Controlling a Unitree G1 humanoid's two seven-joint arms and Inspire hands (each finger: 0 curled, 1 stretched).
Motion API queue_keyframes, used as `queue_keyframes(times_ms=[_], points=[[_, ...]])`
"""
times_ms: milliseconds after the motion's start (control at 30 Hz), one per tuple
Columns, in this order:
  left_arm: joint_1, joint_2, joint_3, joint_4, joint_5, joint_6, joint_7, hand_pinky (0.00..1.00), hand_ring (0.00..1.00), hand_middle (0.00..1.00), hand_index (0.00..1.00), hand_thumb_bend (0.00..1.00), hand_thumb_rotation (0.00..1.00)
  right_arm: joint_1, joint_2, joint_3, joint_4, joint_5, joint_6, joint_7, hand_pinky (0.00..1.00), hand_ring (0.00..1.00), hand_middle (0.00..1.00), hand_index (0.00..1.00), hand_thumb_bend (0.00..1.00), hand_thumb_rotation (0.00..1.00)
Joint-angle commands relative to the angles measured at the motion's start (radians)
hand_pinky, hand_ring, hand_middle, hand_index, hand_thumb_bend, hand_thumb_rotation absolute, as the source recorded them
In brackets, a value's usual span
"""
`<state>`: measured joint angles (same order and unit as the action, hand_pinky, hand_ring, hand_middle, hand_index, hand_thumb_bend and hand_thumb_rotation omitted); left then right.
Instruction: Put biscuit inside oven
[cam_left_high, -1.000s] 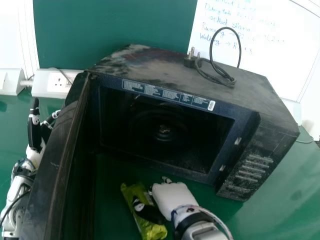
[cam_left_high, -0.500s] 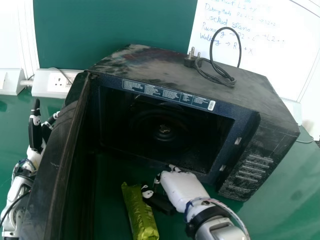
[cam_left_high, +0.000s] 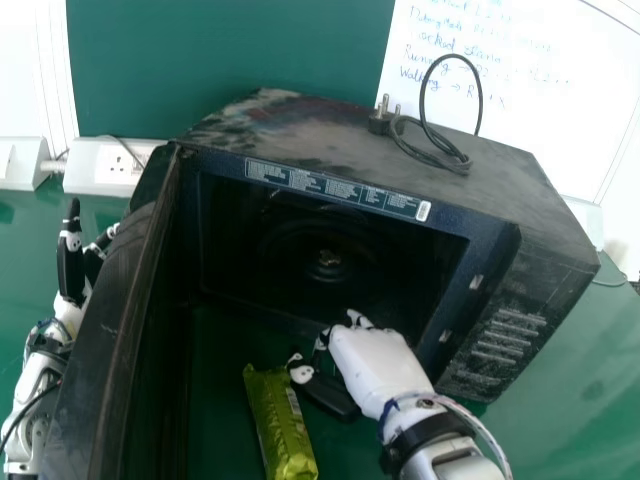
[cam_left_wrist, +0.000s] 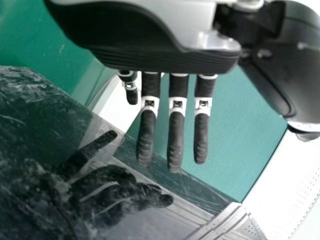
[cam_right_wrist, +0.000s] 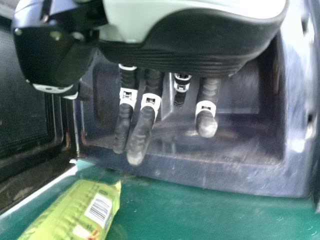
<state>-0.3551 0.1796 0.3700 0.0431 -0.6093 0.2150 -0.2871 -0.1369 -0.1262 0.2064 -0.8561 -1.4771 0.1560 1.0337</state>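
Probably the likeliest slip is a poor hold on the biscuit packet (cam_left_high: 280, 425), which lies flat on the green table (cam_left_high: 218, 375) before the oven: if the fingers caught just one end, it could twist or drop, and a hard squeeze could crush the biscuits. The packet is long, narrow and shiny yellow-green, with a crimped end and a white barcode label (cam_right_wrist: 99, 209). Just beside its far end is the right hand (cam_left_high: 378, 365), its fingers apart and holding nothing. It is near the oven's lower rim (cam_left_high: 268, 315), so a packet lifted too low would probably knock there and fall back. To the robot's left the door (cam_left_high: 130, 290) is wide open; carried too far that way, the packet might bump it. Beyond the door's outer side is the left hand (cam_left_high: 72, 312), fingers extended and spread, empty. Behind the door, the oven (cam_left_high: 350, 140) has its dark inside exposed.
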Motion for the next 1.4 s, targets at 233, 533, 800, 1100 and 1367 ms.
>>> queue_keyframes(times_ms=[233, 533, 800, 1100, 1367], points=[[-0.007, -0.01, -0.008, -0.014, 0.009, 0.008, 0.033, 0.24, 0.31, 0.4, 0.49, 0.52, 0.08, 0.048, 0.031, 0.048, -0.02, -0.134, -0.094, 0.066, 0.35, 0.46, 0.55, 0.71, 0.92, 0.68], [-0.005, -0.011, -0.021, -0.028, 0.02, 0.002, 0.04, 0.24, 0.31, 0.4, 0.49, 0.52, 0.08, 0.05, 0.038, 0.03, -0.015, -0.144, -0.143, 0.086, 0.44, 0.58, 0.65, 0.78, 0.98, 0.75], [-0.002, -0.011, -0.021, -0.036, 0.021, 0.007, 0.05, 0.24, 0.31, 0.39, 0.49, 0.52, 0.08, 0.025, 0.053, 0.045, -0.014, -0.238, -0.199, 0.22, 0.57, 0.72, 0.82, 0.86, 1.0, 0.84], [-0.005, -0.02, -0.033, -0.06, 0.024, 0.031, 0.084, 0.23, 0.3, 0.39, 0.49, 0.52, 0.08, 0.054, 0.095, 0.102, 0.027, -0.316, -0.223, 0.23, 0.5, 0.68, 0.79, 0.87, 1.0, 0.86], [-0.011, -0.029, -0.046, -0.06, 0.026, 0.023, 0.086, 0.23, 0.31, 0.39, 0.49, 0.52, 0.08, 0.033, -0.036, 0.144, 0.034, -0.282, -0.375, 0.235, 0.35, 0.54, 0.64, 0.72, 1.0, 1.0]])
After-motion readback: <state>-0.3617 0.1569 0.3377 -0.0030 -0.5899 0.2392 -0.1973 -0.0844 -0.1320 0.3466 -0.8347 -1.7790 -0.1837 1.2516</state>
